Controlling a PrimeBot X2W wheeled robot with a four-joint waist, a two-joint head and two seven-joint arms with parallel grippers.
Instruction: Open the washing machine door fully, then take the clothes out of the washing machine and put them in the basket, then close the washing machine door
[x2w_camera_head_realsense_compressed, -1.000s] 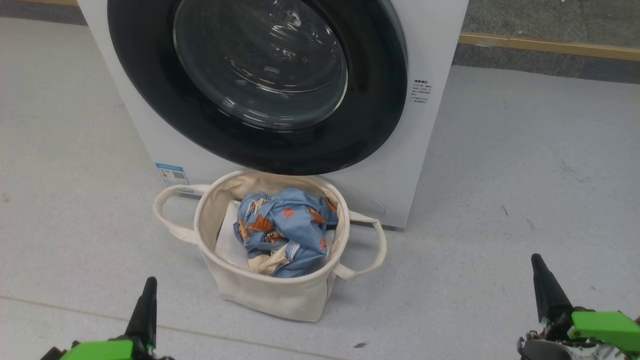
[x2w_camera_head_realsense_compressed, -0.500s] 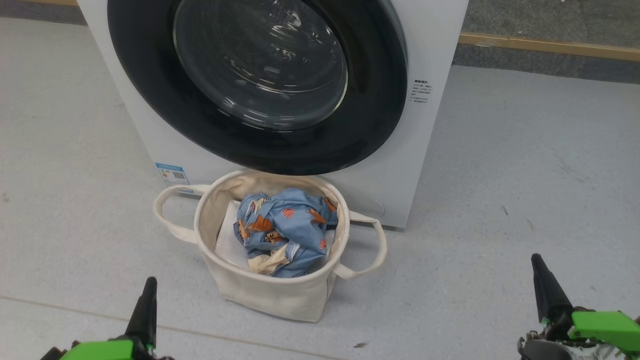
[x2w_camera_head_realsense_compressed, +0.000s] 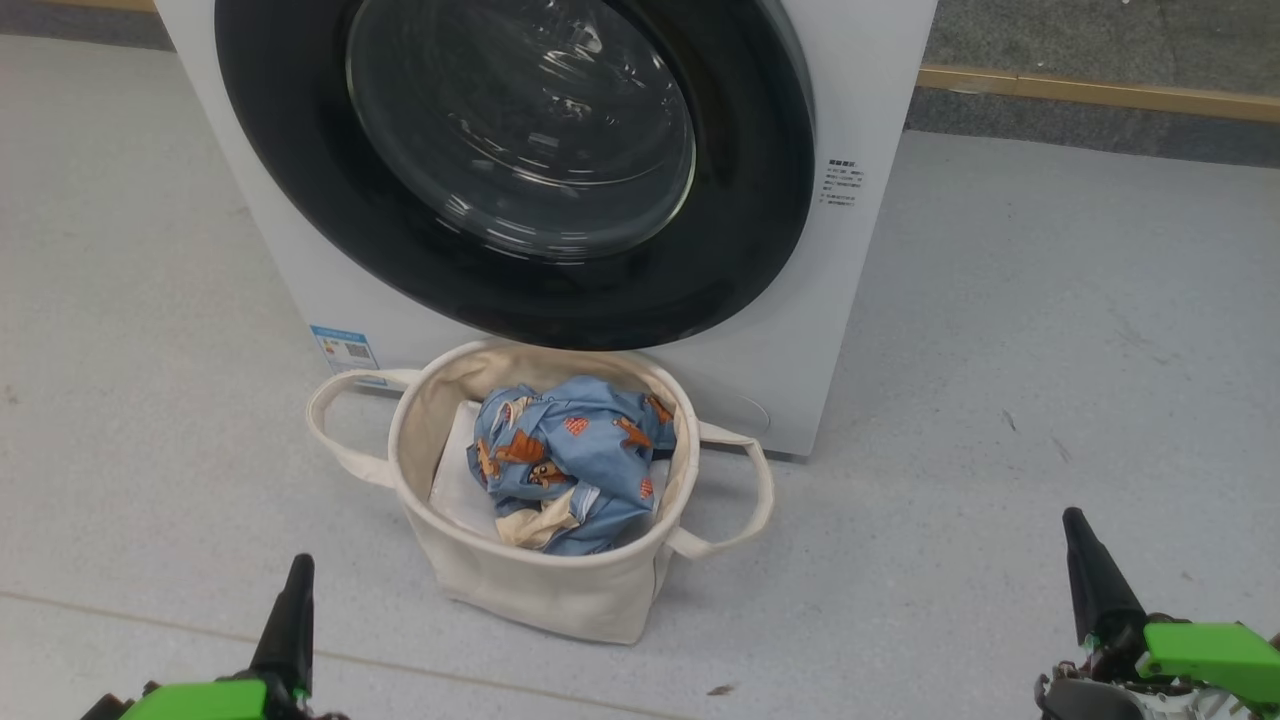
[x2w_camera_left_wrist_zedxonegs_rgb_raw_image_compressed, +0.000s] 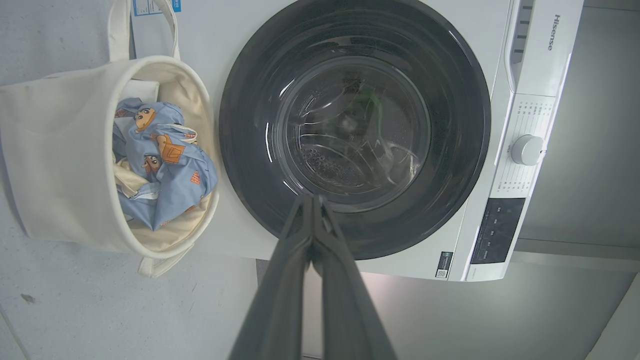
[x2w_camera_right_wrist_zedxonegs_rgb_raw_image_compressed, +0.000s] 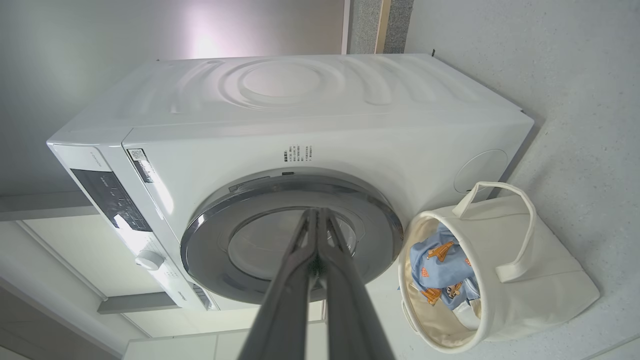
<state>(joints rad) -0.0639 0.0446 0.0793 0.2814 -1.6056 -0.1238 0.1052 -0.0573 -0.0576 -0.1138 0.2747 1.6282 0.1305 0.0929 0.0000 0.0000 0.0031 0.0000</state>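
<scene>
The washing machine is seen at the top of the head view, its front taken up by the washing machine door, which lies closed against it. A blue sticker is found at the machine's lower left corner and a small printed label to the right of the door. The basket is set on the grey floor just before the machine, below the door. The clothes are bunched inside it, on a white sheet. The left gripper is held at the lower left and the right gripper at the lower right, each with its fingers pressed together, empty and well apart from the basket.
</scene>
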